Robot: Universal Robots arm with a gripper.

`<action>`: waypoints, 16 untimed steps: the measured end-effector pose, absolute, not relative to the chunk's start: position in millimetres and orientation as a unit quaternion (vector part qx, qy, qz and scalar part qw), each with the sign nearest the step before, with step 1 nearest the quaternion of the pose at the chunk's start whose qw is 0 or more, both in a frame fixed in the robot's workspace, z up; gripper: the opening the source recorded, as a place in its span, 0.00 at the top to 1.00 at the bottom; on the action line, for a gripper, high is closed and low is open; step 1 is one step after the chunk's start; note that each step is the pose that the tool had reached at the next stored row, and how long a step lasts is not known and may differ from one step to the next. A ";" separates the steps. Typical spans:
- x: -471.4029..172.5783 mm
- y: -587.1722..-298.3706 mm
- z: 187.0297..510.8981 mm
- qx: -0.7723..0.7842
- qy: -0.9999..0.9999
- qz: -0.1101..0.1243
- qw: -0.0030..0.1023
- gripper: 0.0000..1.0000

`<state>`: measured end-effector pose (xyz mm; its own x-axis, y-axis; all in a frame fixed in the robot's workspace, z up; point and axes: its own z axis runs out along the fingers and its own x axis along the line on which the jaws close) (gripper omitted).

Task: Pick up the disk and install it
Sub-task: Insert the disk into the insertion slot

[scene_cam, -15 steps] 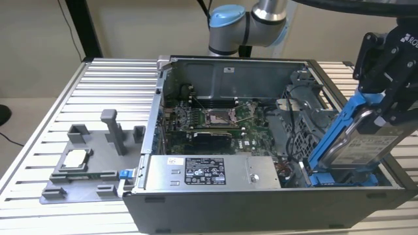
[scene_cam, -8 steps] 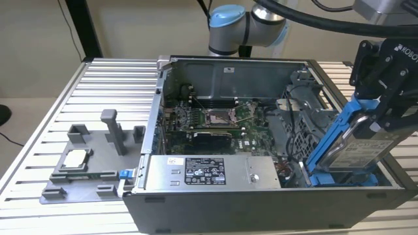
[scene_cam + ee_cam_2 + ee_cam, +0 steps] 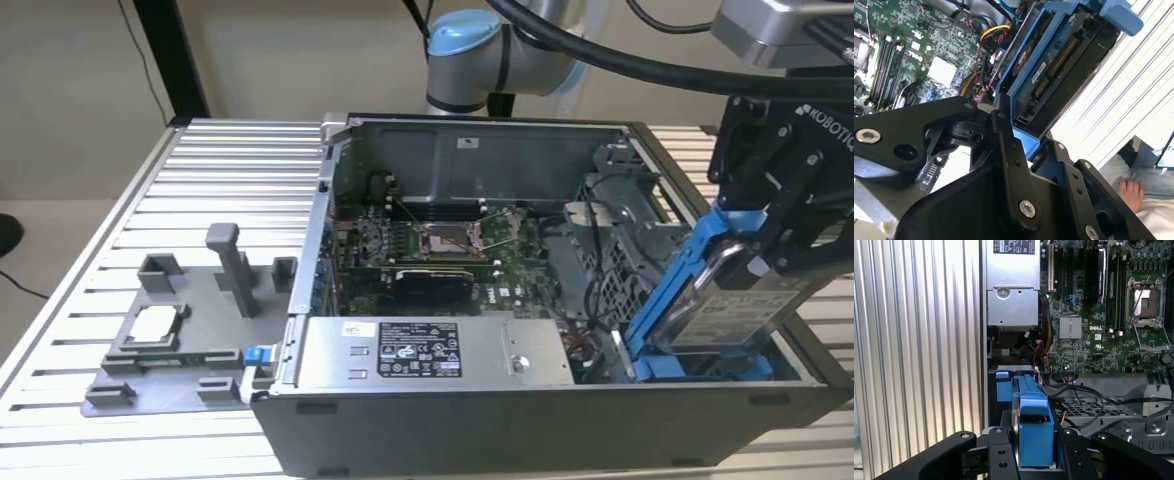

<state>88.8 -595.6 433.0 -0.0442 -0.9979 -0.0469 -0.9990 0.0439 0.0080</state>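
While the disk (image 3: 737, 312) is gripped by its bright blue bracket (image 3: 678, 285), it is held tilted at the corner of the open computer case (image 3: 534, 410) nearest the camera, at the exterior view's right. The end effector (image 3: 758, 255) is clenched on the disk. In the first wrist view, its black fingers (image 3: 1000, 452) are seen pressed against both sides of the bracket. The lower end of the disk is sunk below the case's rim, while the upper end is raised above it and leans toward the exterior view's right. In the second wrist view, the disk (image 3: 1054, 65) is shown with its connector edge framed in blue. Inside the case, the motherboard (image 3: 441, 250) is laid flat on the floor. A large grey box (image 3: 427, 350) with a white label is set along the case's near wall, beside the disk. The case is borne by a ribbed metal table (image 3: 214, 170). A grey fixture (image 3: 174, 340) is placed on the table outside the case, at the exterior view's left of it.
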 end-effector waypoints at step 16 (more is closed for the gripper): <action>86.4 -595.6 437.9 -0.691 0.722 0.019 0.014 1.00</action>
<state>86.4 -595.6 437.9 -0.0439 -0.9979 -0.0471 -0.9990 0.0436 0.0080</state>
